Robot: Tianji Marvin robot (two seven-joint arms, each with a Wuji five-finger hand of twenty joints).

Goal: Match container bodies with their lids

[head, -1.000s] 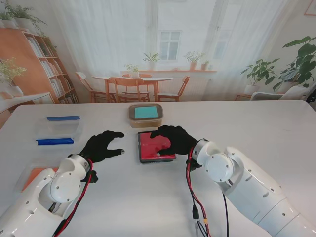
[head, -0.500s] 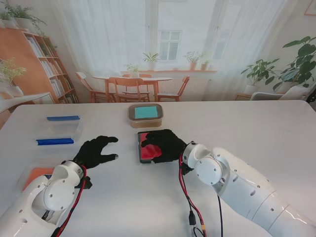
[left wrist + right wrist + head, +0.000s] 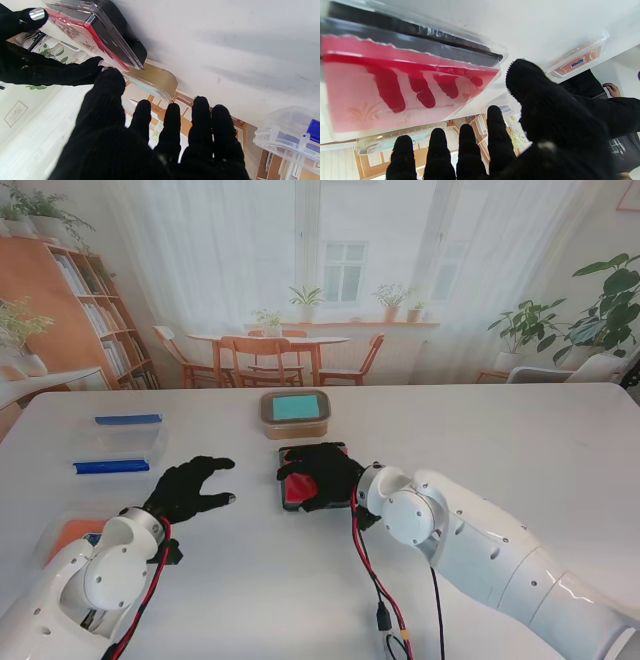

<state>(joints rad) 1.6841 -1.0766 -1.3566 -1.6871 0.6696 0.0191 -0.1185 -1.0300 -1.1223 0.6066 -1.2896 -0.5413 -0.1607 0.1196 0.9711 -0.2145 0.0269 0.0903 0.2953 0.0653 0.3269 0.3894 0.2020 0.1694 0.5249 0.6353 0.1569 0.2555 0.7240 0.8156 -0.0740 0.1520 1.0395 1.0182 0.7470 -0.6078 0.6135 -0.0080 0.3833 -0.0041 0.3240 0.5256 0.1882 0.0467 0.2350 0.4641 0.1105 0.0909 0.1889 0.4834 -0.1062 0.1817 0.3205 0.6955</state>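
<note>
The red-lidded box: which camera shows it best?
The right wrist view: the red-lidded box fills the picture, lid and dark body clear. The left wrist view catches it edge-on, one side raised. From the stand, the right hand covers most of it.

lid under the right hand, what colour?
Red lid, clear rim, on a black body; right wrist view shows it best.

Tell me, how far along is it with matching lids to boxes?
Done: the tan box wears its teal lid. In hand: the right robot hand hovers over the red lid, which sits on a black box; whether it is pressed shut I cannot tell. The left robot hand is open and holds nothing. Left: the blue-clipped box and the orange lid.
</note>
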